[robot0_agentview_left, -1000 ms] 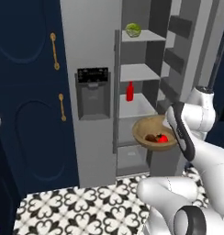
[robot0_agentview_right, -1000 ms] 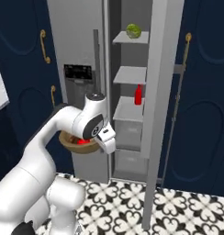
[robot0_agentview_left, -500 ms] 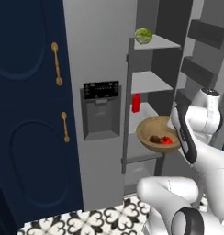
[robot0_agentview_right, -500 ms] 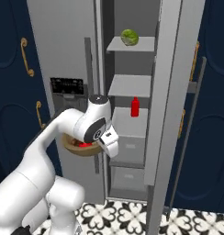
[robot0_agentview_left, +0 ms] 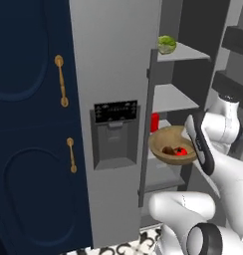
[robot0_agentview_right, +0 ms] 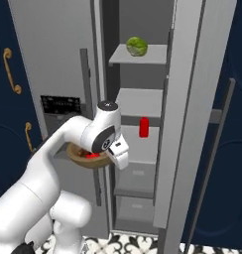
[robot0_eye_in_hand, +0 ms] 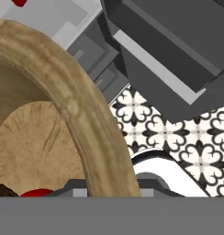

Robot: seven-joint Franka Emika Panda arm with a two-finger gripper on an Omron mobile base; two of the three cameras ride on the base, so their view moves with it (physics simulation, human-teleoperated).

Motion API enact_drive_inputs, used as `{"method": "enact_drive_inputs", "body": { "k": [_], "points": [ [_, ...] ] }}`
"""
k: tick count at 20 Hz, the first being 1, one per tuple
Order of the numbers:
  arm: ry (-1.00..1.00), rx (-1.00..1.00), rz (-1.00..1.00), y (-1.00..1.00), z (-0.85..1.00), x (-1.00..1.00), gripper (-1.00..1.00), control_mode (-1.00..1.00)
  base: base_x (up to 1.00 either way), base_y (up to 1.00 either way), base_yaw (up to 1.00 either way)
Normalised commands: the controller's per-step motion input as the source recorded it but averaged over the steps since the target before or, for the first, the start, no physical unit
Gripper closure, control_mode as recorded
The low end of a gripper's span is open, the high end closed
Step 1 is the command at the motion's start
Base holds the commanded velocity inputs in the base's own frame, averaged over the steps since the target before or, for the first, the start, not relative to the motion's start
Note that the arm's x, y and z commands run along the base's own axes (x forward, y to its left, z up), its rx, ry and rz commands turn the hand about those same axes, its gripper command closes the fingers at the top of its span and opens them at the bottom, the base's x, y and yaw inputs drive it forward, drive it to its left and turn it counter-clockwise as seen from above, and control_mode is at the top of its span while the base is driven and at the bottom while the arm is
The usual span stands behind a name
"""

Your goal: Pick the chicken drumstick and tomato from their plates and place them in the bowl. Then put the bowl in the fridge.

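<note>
The base has been driven closer to the open fridge (robot0_agentview_left: 113, 74), which now looms larger. The bowl (robot0_agentview_left: 169, 153) is held by its rim in the closed end effector (robot0_eye_in_hand: 102, 190), in front of the shelves. The tomato (robot0_agentview_left: 179, 152) and drumstick (robot0_agentview_left: 168, 149) are carried inside it.
</note>
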Motion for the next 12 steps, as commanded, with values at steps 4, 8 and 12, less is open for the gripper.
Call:
{"method": "enact_drive_inputs", "body": {
  "k": [4,8,12],
  "points": [
    [0.0,0.0,0.0,0.0,0.0,0.0,1.0,1.0,0.33,-0.36,0.0],
    [0.0,0.0,0.0,0.0,0.0,0.05,1.0,-1.0,0.03,-0.04,0.0],
    [-0.04,-0.03,-0.13,0.1,0.05,0.39,1.0,-1.0,0.0,0.0,0.0]
  ]
}}
